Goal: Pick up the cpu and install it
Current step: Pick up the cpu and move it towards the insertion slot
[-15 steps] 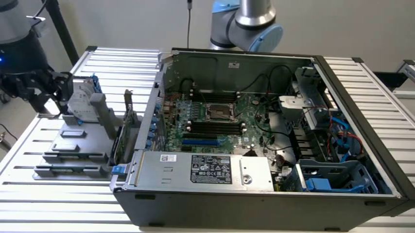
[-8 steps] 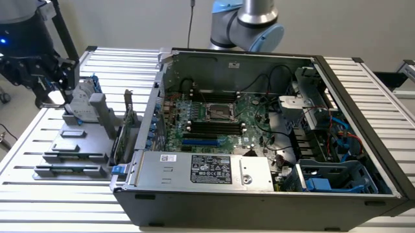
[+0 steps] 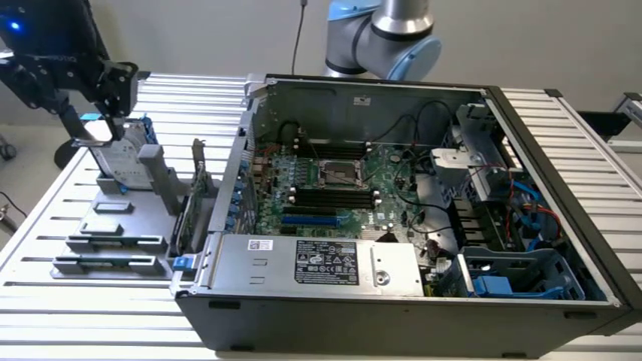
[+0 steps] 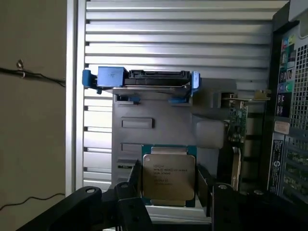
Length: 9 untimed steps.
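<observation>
The cpu [image 4: 168, 175] is held flat, silvery face up and teal-edged, in the gripper above the grey fixture [image 4: 134, 139] that stands on the slatted table [image 3: 60, 301], outside the open computer case [image 3: 401, 301] at the exterior view's left. In the wrist view we see it framed between the two black fingers [image 4: 136, 183] of the gripper [image 4: 169, 185], which are closed on the chip, one on each side, holding it. In the exterior view the tool points down and hangs above the fixture, clear of it, with the chip lifted between its fingers. On the same fixture, just beyond the cpu, the hard drive [image 4: 144, 79] stands on edge with its blue brackets uppermost, and an expansion card [image 4: 237, 120] stands between the fixture and the case wall. One grey-and-blue joint of the arm [image 3: 386, 34] rises behind the case, and inside the case the motherboard's socket [image 3: 339, 174] sits open
</observation>
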Each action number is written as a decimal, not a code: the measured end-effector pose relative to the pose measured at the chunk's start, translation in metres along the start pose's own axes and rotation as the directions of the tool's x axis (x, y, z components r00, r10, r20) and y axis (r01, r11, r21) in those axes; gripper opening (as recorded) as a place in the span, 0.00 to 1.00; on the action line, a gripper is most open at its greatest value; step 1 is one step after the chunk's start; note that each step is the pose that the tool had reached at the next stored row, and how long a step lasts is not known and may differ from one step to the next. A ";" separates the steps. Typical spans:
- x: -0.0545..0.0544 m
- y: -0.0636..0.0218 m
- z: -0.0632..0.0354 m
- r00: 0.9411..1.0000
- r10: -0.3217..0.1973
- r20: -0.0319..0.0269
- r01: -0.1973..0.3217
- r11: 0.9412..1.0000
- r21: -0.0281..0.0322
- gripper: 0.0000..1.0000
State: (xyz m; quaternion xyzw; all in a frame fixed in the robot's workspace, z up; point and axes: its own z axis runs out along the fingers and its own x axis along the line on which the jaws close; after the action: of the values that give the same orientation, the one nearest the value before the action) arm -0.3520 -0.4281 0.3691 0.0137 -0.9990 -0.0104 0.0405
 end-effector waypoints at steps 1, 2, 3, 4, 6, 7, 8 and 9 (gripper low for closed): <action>-0.004 0.0000 -0.0048 1.000 -0.001 -0.001 0.001 1.000 -0.001 0.55; -0.008 -0.0001 -0.0092 1.000 -0.001 -0.002 0.001 1.000 -0.001 0.55; -0.013 -0.0001 -0.0127 1.000 -0.001 -0.003 0.001 1.000 -0.001 0.55; -0.017 -0.0002 -0.0154 1.000 -0.001 -0.004 0.001 1.000 -0.001 0.55; -0.026 -0.0004 -0.0190 1.000 -0.002 -0.006 0.002 1.000 -0.001 0.55; -0.030 -0.0005 -0.0201 1.000 -0.002 -0.006 0.002 1.000 -0.001 0.55; -0.035 -0.0006 -0.0210 1.000 -0.002 -0.006 0.002 1.000 -0.001 0.55; -0.039 -0.0007 -0.0217 1.000 -0.002 -0.007 0.002 1.000 -0.001 0.55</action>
State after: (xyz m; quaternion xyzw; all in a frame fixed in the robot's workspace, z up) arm -0.3112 -0.4281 0.3875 0.0148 -0.9989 -0.0110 0.0439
